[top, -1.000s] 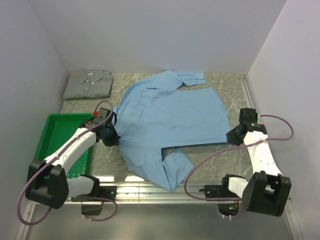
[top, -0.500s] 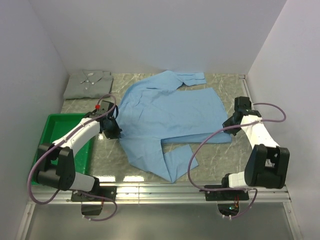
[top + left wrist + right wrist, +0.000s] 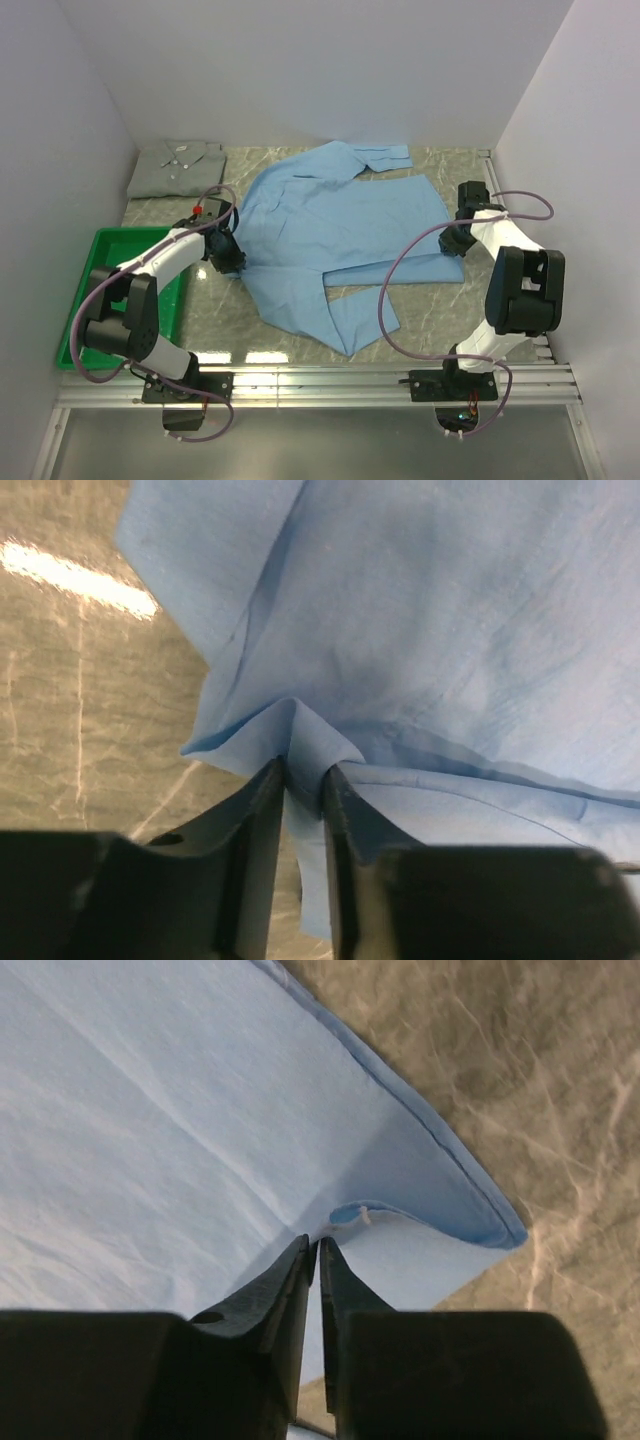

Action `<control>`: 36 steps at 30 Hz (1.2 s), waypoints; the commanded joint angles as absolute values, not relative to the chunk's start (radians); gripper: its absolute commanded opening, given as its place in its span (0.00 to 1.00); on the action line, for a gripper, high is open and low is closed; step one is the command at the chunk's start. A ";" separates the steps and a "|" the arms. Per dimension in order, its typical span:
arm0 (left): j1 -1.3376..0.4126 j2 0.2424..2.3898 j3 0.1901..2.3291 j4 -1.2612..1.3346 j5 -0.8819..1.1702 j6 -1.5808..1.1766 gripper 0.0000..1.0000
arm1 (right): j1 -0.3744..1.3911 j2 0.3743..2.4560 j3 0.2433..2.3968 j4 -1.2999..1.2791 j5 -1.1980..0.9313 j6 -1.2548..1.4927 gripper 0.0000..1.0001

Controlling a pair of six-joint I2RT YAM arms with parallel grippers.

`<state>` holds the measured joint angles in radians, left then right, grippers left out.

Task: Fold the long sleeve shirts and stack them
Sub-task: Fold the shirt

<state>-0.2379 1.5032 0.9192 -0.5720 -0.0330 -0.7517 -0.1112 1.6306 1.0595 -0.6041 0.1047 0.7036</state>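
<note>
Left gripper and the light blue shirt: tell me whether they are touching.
Touching. The left wrist view shows a fold of the light blue shirt pinched inside the left gripper.

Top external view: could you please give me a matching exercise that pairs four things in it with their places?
1. light blue shirt
2. grey-green shirt
3. green tray
4. right tool

A. folded, in the far left corner
B. at the blue shirt's right edge
C. spread out in the middle
D. on the near left side

Pairs: 1-C, 2-A, 3-D, 4-B
</note>
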 commanded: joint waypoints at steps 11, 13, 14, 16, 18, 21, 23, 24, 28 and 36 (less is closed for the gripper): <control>-0.198 1.419 1.002 -0.525 -0.092 -0.706 0.74 | 0.026 1.506 1.169 -0.569 0.199 0.618 0.76; -0.198 1.398 1.003 -0.523 -0.104 -0.701 0.79 | 0.049 1.477 1.155 -0.568 0.190 0.623 0.76; -0.198 1.378 0.996 -0.520 -0.116 -0.695 0.82 | 0.051 1.467 1.143 -0.563 0.160 0.632 0.75; -0.198 1.358 0.977 -0.503 -0.129 -0.690 0.81 | 0.051 1.439 1.091 -0.526 0.095 0.637 0.72; -0.198 1.336 0.942 -0.479 -0.135 -0.677 0.80 | 0.051 1.425 1.051 -0.499 0.023 0.652 0.70; -0.198 1.331 0.911 -0.469 -0.117 -0.660 0.77 | 0.052 1.446 0.991 -0.456 0.008 0.655 0.68; -0.198 1.327 0.902 -0.472 -0.106 -0.655 0.74 | 0.046 1.466 0.966 -0.428 0.011 0.657 0.67; -0.198 1.321 0.900 -0.474 -0.097 -0.655 0.72 | 0.043 1.486 0.960 -0.414 0.008 0.655 0.66; -0.198 1.287 0.867 -0.479 -0.098 -0.667 0.67 | 0.029 1.554 0.946 -0.345 0.005 0.663 0.64; -0.198 1.295 0.810 -0.517 -0.121 -0.733 0.58 | 0.011 1.681 0.988 -0.310 0.012 0.641 0.63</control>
<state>-0.2005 1.3106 0.8238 -0.5022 -0.1036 -0.7021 0.0185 1.6733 0.9478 -0.3534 0.0021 0.6559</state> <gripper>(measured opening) 0.584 0.635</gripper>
